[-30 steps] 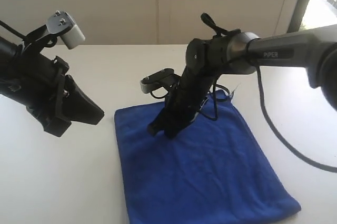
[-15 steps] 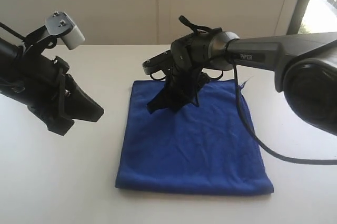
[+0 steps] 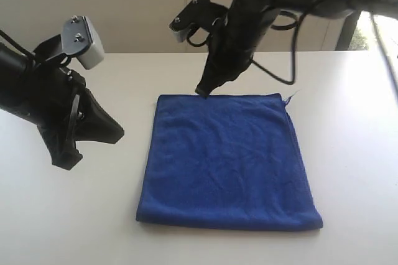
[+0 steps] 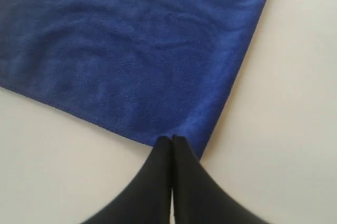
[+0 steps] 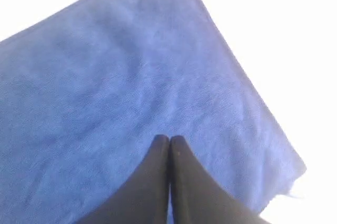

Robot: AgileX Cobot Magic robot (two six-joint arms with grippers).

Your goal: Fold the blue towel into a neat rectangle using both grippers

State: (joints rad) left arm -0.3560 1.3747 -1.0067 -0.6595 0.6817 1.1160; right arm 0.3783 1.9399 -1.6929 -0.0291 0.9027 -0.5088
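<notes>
The towel point(image 3: 227, 159) is a plain, deep royal blue. The left gripper point(image 4: 172, 139) and right gripper point(image 5: 169, 139) are black. The table point(image 3: 354, 153) below the left gripper is off-white.

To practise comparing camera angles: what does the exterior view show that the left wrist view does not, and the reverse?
Only the exterior view: the whole towel with all four edges, a loose thread at one corner, and the right gripper near its far edge. Only the left wrist view: the left gripper close up, its tips pressed together. Both: the blue towel lying flat on the white table.
</notes>
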